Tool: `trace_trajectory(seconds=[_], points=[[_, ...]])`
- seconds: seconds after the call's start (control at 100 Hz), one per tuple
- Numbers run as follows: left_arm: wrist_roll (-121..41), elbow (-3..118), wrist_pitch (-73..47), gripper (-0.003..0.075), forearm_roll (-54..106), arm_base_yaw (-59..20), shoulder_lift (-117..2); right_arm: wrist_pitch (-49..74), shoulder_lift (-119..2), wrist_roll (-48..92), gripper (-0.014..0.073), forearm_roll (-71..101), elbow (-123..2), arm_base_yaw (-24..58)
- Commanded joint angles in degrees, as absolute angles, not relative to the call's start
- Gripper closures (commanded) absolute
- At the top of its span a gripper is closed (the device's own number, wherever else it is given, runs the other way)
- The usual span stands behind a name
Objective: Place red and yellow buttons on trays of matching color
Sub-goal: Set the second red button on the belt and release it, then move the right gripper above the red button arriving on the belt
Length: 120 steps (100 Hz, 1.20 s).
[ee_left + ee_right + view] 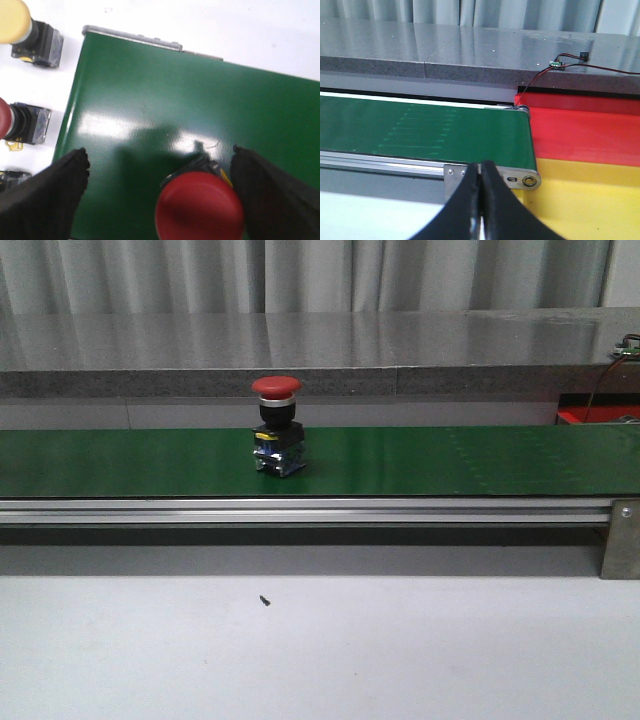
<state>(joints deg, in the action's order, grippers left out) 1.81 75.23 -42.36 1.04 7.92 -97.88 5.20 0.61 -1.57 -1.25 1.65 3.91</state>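
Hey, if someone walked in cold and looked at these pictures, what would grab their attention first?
Most likely the red button, a mushroom-capped switch standing upright on the green conveyor belt, left of centre in the front view. The left gripper hangs open just above another red button at the belt's left end, fingers either side of the cap. Next, the bright red tray and yellow tray side by side at the belt's right end, with the right gripper shut nearby.

red cap (276, 386) on black-bodied button (277, 436), green belt (450, 460) edged in silver rail (300, 510). red tray (585, 131) and yellow tray (590, 195) seen; black fingers (470, 200), grey counter (320, 345).
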Motion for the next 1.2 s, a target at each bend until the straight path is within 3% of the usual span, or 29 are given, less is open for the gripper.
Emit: trace_trajectory(seconds=[0.0,0.39,0.76,0.93,1.17,1.19], points=[[0.65,78.55,-40.45,0.0130,3.19,7.68,-93.80,0.59,1.56,-1.45,0.0690,-1.75,0.61,3.50],[-13.41,77.32,-38.18,0.0131,18.09,7.68,-77.98,0.59,1.56,-1.45,0.0690,-1.75,0.61,3.50],[-18.83,58.40,-32.75,0.0150,21.99,7.68,-54.81,0.31,1.56,-1.45,0.0690,-1.75,0.61,3.51],[-21.35,47.10,-31.37,0.0314,21.99,7.68,-45.12,-3.23,1.56,-1.45,0.0690,-1.75,0.61,3.51],[-22.61,33.88,-26.49,0.0734,25.65,7.58,-32.75,-3.81,1.12,-1.45,0.0690,0.56,-2.33,3.51],[-22.61,33.07,-26.10,0.0737,25.94,7.58,-31.99,-2.36,0.96,-1.45,0.0690,0.89,-3.28,3.51]])
